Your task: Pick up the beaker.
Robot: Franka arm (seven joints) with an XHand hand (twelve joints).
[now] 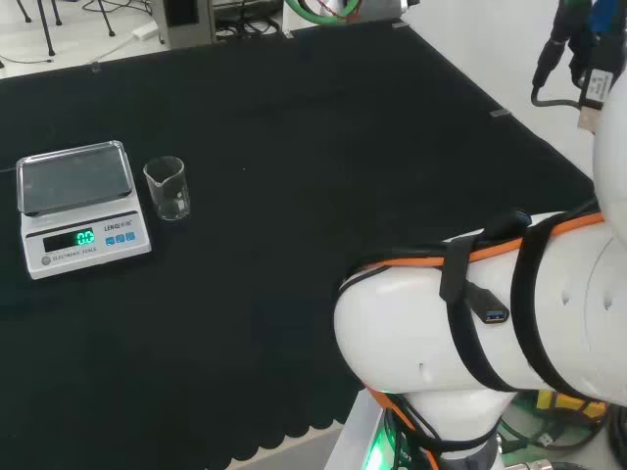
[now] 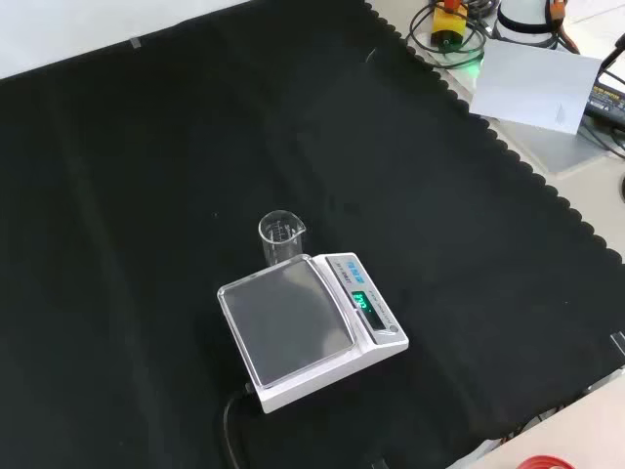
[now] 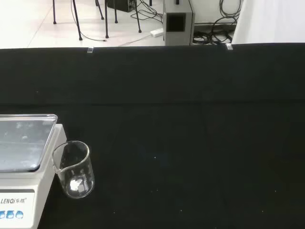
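Upright on the black cloth [image 1: 323, 147]: a clear glass beaker [image 1: 168, 188], just beside the white digital scale [image 1: 83, 208] at its 3 o'clock in the head view. In the front view, at the scale's 12 o'clock, close against its back edge. Hand's state: cannot tell.

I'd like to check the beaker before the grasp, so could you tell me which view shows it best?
The wrist view: the beaker is close and large, upright beside the scale, rim and base plain. The head view shows it small, right of the scale. The front view shows it small too, behind the scale.
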